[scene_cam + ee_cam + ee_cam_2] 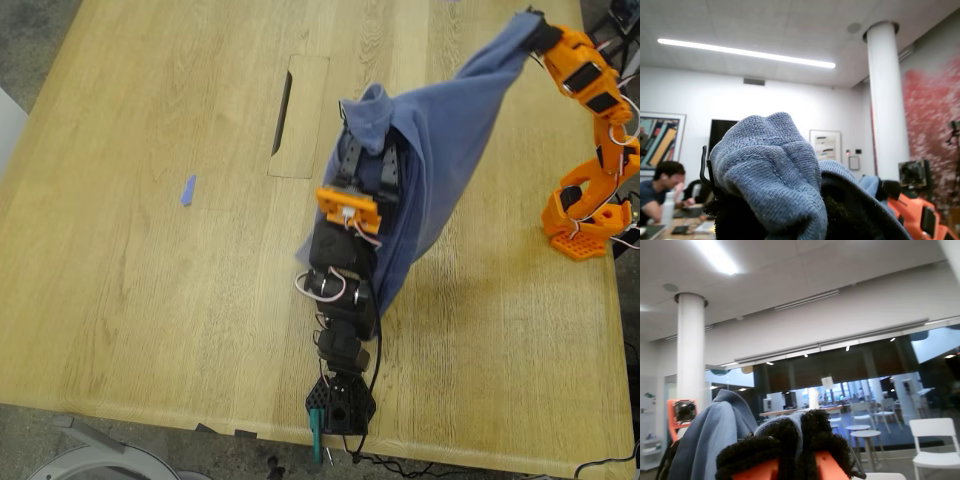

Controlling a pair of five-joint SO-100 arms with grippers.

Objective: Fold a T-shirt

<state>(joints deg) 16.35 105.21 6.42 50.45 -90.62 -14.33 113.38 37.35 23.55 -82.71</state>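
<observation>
Closest to the exterior camera rises my black first arm, and my first tool (367,150) at its tip is clenched on a bunched fold of the large slate-blue cotton T-shirt (440,150). In the first wrist view that ribbed, seamed bunch (767,165) bulges out over the jaws and hides them. My orange second tool (532,28), high toward the exterior view's right, also grips the cloth: in the second wrist view a strip of blue fabric (790,422) sits pinched between the fuzzy black pads (822,432).

The shirt hangs in the air between the two tools as a slack sheet, its lower part drooping toward the light wooden table (150,250). I cannot tell whether it touches the wood. No print or sleeve is clearly visible, so I cannot say which edges I hold.

I judge the fabric light, soft and limp. It will sag, crumple and slide rather than keep any shape, and bunched grips like these may trap extra layers. Better holds would be single-layer corners at the shoulders or hem, drawn apart until the cloth spreads flat.

A small blue scrap (188,190) lies well apart, toward the exterior view's left.
</observation>
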